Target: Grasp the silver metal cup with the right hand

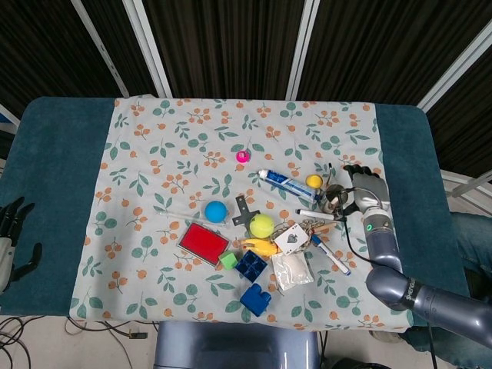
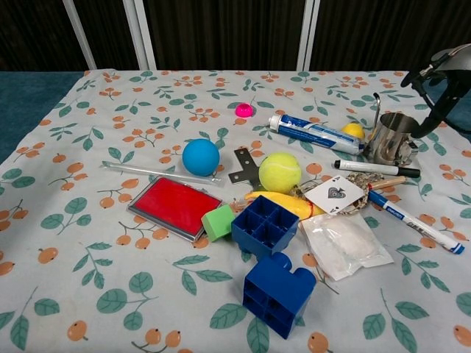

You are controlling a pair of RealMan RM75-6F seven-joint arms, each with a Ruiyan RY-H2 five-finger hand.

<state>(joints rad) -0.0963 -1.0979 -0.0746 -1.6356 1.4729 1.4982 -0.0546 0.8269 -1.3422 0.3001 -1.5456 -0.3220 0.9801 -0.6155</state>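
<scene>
the left hand [image 1: 11,238] is held above the far left edge of the teal table [image 1: 54,177], well apart from the floral cloth [image 1: 192,146], its fingers spread and holding nothing. on the cloth, a blue ball [image 1: 216,211] lies just beyond a flat red pad [image 1: 204,243], with a small green cube [image 1: 228,260] and two blue building blocks [image 1: 251,265] toward the near edge. a small pink ball [image 1: 243,156] sits farther back. to the right, a yellow tennis ball [image 1: 261,225] lies beside a dark metal bracket [image 1: 243,210], and a toothpaste tube [image 1: 287,184] stretches toward a small yellow ball [image 1: 314,181]. a playing card [image 1: 291,238], a clear bag [image 1: 291,270] and two markers [image 1: 331,254] lie near the middle right. the silver metal cup [image 2: 391,137] stands upright right of the tube, just behind the black-capped marker [image 2: 377,168]. the right hand [image 1: 361,190] is just right of the cup, fingers apart and curved toward it, not clamped on it; whether a fingertip touches the cup cannot be told.
</scene>
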